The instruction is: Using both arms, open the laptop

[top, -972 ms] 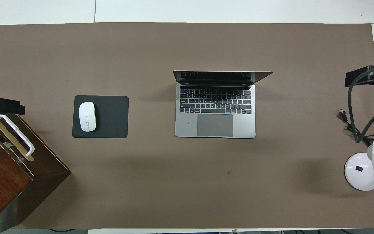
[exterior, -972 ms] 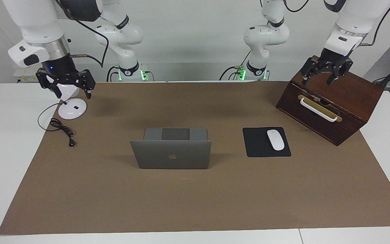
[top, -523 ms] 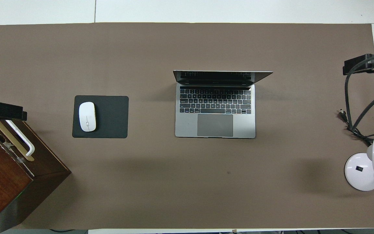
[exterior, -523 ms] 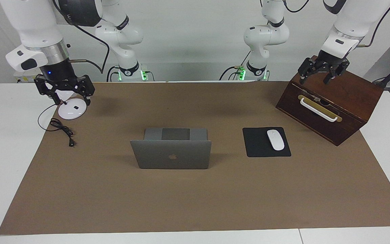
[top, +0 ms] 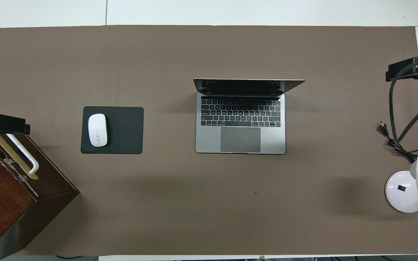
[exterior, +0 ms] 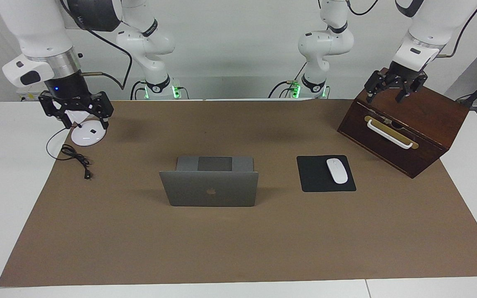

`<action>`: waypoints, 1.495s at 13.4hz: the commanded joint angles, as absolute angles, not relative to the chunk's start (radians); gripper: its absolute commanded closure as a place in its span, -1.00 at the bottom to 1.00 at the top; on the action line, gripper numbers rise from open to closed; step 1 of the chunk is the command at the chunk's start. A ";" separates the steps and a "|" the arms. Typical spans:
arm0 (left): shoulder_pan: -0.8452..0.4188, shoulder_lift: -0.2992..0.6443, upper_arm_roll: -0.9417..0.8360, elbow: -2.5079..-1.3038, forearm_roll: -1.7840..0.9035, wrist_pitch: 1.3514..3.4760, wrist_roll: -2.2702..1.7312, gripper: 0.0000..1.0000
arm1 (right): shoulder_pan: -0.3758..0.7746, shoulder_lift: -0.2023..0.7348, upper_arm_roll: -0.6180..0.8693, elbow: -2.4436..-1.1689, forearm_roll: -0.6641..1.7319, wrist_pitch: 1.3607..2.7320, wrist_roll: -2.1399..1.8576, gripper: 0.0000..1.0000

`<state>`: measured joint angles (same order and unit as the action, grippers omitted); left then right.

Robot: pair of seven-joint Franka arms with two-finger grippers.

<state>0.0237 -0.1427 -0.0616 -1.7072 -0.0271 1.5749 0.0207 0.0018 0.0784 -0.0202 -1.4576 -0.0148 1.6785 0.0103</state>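
Observation:
The silver-grey laptop (exterior: pixel 209 188) stands open in the middle of the brown mat, its lid upright with the apple logo facing away from the robots. Its keyboard and trackpad show in the overhead view (top: pixel 240 123). My right gripper (exterior: pixel 75 112) hangs open and empty in the air over the white lamp, well away from the laptop; it also shows in the overhead view (top: pixel 410 69). My left gripper (exterior: pixel 396 87) hangs open and empty over the wooden box, and also shows in the overhead view (top: pixel 0 123). Neither gripper touches the laptop.
A white desk lamp (exterior: pixel 85 133) with a black cable (exterior: pixel 77 159) stands at the right arm's end. A dark wooden box (exterior: pixel 412 128) with a white handle stands at the left arm's end. A black mousepad (exterior: pixel 317 180) with a white mouse (exterior: pixel 336 170) lies between box and laptop.
My right gripper has drifted a little toward the table's edge over the lamp. My left gripper stayed almost still over the box. The laptop has not moved.

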 commanded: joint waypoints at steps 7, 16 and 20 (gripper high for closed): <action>0.031 -0.138 -0.074 -1.687 -0.015 1.552 0.020 -1.00 | -0.018 0.016 -0.015 -1.511 0.077 1.669 -0.009 -1.00; 0.034 -0.138 -0.074 -1.689 -0.015 1.555 0.020 -1.00 | -0.012 -0.077 -0.015 -1.620 0.026 1.661 -0.012 -1.00; 0.032 -0.138 -0.074 -1.687 -0.015 1.559 0.018 -1.00 | -0.014 -0.078 -0.015 -1.620 0.028 1.658 -0.018 -1.00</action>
